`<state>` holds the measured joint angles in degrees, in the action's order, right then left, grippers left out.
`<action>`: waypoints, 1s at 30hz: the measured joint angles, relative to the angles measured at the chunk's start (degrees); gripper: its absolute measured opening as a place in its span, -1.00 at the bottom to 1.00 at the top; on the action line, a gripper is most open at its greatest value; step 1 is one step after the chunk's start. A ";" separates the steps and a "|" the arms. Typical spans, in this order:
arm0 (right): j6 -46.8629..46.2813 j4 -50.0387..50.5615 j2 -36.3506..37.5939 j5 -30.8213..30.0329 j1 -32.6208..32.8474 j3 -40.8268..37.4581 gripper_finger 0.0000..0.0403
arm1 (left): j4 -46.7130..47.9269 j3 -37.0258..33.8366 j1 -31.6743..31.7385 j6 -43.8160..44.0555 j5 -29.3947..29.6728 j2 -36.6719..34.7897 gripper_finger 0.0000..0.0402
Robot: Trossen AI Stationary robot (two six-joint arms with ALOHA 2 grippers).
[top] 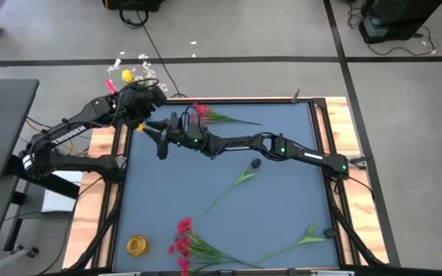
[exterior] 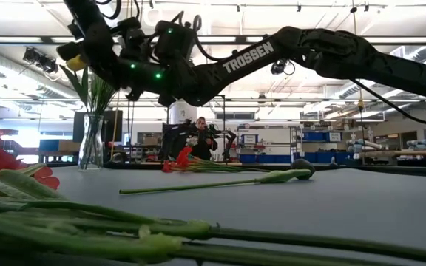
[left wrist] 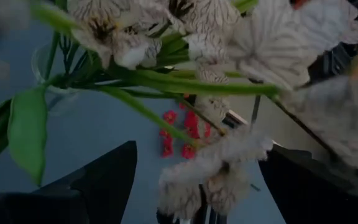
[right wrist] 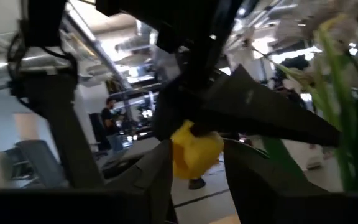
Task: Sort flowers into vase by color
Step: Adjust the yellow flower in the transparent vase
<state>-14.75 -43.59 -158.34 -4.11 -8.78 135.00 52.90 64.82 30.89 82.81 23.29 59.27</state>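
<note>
Right wrist view: my right jaws (right wrist: 194, 168) are closing around the yellow bud (right wrist: 194, 149); next, grip it; left jaws (left wrist: 197, 186) spread.

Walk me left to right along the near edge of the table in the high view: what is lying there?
Yellow coil → red blossom cluster with its stems running right → green leafy sprig near the right corner.

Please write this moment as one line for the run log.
left gripper: at vase, among white flowers | right gripper: beside it, yellow bud between fingers | on table: red sprigs, dark bud
</note>
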 joint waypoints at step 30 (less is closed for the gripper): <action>-0.17 9.47 0.24 6.42 -0.10 0.02 -0.99 | -10.25 0.02 -1.25 -16.71 -0.63 0.24 0.71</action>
<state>-14.92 -34.12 -158.10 2.32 -8.88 135.02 42.65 64.84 29.65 66.10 22.65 59.51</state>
